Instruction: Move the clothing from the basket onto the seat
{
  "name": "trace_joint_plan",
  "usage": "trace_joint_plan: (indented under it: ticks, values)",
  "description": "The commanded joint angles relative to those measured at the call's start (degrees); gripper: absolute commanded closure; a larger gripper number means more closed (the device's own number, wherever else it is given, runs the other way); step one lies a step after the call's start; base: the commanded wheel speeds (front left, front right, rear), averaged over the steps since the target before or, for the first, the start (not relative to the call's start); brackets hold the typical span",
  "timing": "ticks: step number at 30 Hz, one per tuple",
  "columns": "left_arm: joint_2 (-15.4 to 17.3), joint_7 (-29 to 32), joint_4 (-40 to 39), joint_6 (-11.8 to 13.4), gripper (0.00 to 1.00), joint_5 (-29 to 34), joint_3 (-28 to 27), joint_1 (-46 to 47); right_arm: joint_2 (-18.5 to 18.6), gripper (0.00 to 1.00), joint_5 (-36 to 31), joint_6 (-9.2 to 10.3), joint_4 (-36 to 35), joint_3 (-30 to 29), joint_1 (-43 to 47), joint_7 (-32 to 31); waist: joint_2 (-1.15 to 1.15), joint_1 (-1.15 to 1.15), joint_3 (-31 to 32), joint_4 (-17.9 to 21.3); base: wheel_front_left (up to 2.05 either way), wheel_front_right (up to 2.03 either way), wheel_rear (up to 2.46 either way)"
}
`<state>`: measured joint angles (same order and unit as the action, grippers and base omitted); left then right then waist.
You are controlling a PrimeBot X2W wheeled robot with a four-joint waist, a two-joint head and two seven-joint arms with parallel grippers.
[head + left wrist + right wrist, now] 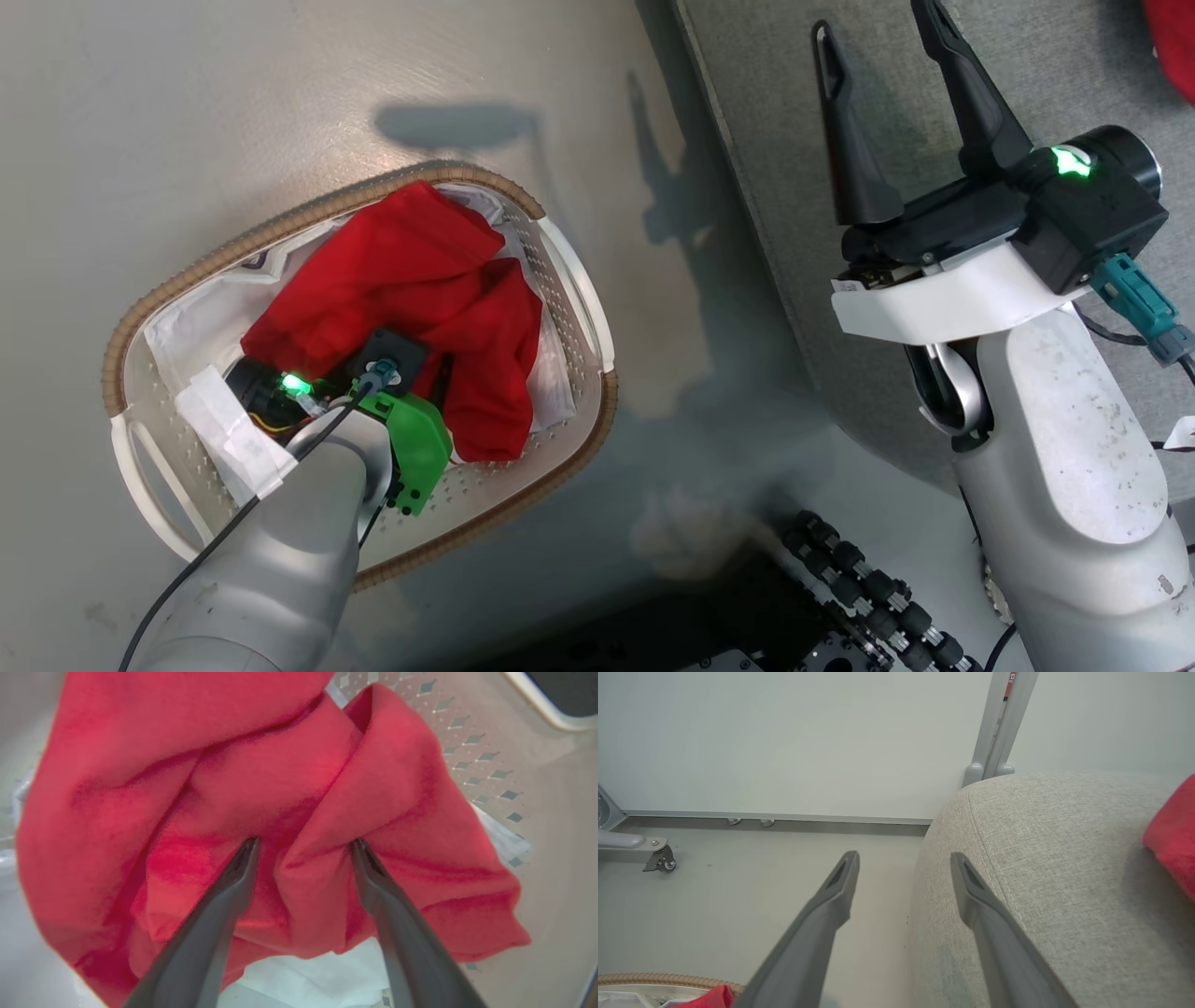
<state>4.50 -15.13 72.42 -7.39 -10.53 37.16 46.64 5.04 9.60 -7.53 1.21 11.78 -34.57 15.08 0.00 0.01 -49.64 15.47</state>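
Clothing is heaped in the basket, where the left fingers are pressed into it, spread and ungrasping; the right fingers are held released beside the basket.

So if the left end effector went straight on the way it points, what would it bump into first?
Probably the red clothing. The left end effector points down into the basket, open, with a raised fold of fabric between its fingertips, touching it or nearly so.
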Motion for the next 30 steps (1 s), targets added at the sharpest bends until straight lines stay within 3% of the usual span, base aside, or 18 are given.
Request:
trace_joint_plan:
  ticks: [1,2,9,17,30]
  values:
    - [0.6,-0.01,0.34,-0.1,0.35,0.02,0.25,0.9,0.16,0.0,-0.28,0.08,-0.28,0.2,-0.53,0.12,0.0,-0.01,-0.34,0.0,0.0,0.0,0.0]
    - [0.5,0.1,0.54,-0.1,1.0,-0.22,0.29,0.83,0.16,0.0,-0.33,0.08,-0.28,0.37,-0.56,0.12,0.0,-0.01,-0.14,-0.08,0.0,0.0,0.0]
    - [-0.64,-0.02,-0.6,-0.12,1.0,-3.18,-0.93,-1.93,0.45,0.0,-0.23,0.08,1.77,0.71,0.88,0.12,0.0,-0.01,4.08,-1.58,0.0,0.0,0.0]
    - [-0.73,-0.02,-11.22,0.49,1.0,-6.84,-5.71,-10.76,0.53,0.0,0.76,0.08,6.41,1.53,4.11,0.12,0.0,-0.01,14.69,-4.03,0.0,0.0,0.0]
    - [-1.3,-0.03,-30.56,-0.06,1.0,-5.7,-12.64,-25.79,1.04,0.0,0.74,0.08,12.57,2.86,12.73,0.12,0.0,-0.01,30.6,-9.87,0.0,0.0,0.0]
